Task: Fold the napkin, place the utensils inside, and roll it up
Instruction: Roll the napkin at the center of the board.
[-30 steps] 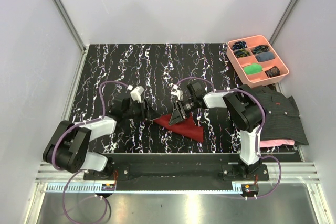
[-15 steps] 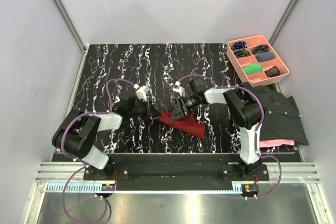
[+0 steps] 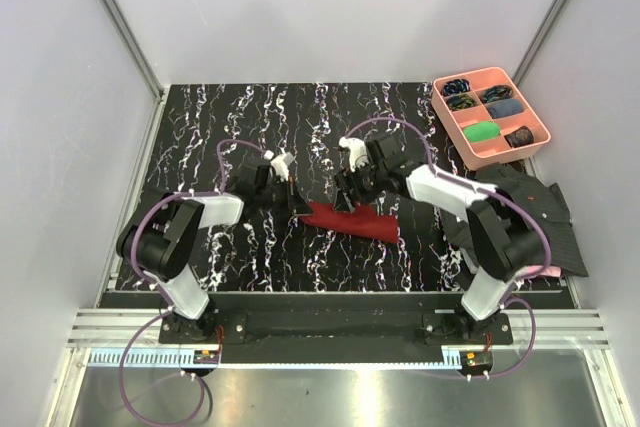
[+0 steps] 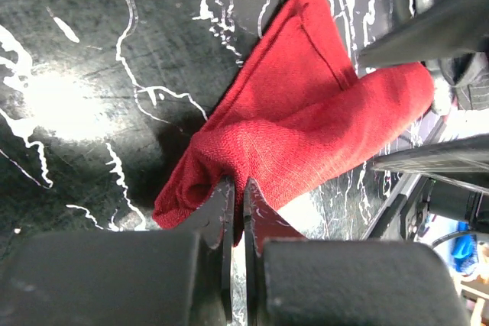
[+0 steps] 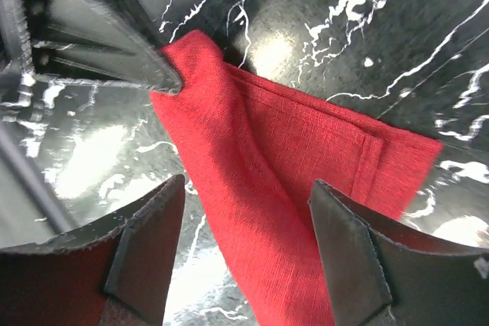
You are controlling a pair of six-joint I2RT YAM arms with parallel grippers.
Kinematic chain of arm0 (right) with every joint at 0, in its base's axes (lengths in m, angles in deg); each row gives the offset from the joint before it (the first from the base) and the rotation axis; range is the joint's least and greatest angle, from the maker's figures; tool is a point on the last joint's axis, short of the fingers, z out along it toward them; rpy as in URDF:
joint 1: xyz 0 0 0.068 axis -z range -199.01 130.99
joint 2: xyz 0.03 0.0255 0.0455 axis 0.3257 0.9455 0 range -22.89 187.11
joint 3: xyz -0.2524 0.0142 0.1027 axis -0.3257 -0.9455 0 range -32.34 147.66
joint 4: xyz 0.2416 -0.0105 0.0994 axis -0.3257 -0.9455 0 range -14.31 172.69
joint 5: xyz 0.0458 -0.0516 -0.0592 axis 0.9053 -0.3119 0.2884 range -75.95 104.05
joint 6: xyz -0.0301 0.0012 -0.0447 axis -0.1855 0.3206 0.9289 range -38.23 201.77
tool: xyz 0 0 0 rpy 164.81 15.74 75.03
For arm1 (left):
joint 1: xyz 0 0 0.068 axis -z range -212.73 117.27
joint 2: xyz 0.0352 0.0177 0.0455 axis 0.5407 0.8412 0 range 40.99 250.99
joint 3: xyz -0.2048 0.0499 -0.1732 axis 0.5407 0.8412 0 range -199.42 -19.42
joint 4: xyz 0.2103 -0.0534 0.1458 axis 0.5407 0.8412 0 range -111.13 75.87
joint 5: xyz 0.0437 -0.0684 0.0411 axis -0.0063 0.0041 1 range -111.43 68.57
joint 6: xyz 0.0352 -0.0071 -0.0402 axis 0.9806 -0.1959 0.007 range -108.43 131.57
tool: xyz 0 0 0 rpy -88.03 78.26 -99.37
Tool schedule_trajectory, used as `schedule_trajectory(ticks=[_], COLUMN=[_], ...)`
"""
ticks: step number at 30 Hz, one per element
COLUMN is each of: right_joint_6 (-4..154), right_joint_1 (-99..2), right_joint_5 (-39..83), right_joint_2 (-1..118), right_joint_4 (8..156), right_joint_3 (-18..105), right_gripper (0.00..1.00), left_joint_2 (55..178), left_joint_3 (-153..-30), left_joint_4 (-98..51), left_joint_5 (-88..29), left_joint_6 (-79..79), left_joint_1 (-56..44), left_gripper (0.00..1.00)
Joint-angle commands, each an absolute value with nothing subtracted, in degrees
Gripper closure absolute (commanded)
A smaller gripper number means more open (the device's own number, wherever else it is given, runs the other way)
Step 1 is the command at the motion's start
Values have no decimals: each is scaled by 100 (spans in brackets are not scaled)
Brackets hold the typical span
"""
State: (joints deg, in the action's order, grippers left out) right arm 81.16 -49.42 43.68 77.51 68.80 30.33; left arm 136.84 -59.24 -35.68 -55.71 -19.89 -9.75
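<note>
We see left end effector [image 4: 237, 188] clenched on bunched napkin [image 4: 306, 112] edge right at its tips, likely to drag that edge over. Right end effector [image 5: 246, 188] released, jaws wide, nothing held, napkin flat on worktop [image 3: 220, 117] beneath. We judge fold unfinished.

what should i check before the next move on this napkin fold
1. left end effector shut on the napkin edge: ok
2. right end effector open above the cloth: ok
3. napkin lying flat: not ok, bunched near the pinch
4. utensils located: cannot tell, none in view
5. shirt apart from napkin: ok
</note>
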Motion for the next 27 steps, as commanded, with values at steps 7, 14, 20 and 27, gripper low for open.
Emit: schedule_trajectory(ticks=[7, 14, 20, 27], right_joint_6=[9073, 9047, 9012, 8696], right_joint_1=[-6198, -6409, -6418, -6401], right_joint_5=[1967, 2108, 2169, 2099], right_joint_2=[7141, 7387, 7738, 8415], right_joint_4=[6836, 6871, 6889, 6503], right_joint_3=[2619, 2558, 2584, 3032], right_gripper=[24, 24, 24, 26], left_joint_2=[14197, 14399, 14487, 14453], left_joint_3=[-6644, -6838, -6943, -7067], left_joint_4=[-2500, -2333, -2324, -2465], left_joint_5=[-5720, -5790, -5852, -5975], left_joint_6=[-1954, -2033, -2077, -2174], left_joint_1=[-1049, -1093, -1111, -1137], left_gripper=[100, 100, 100, 93])
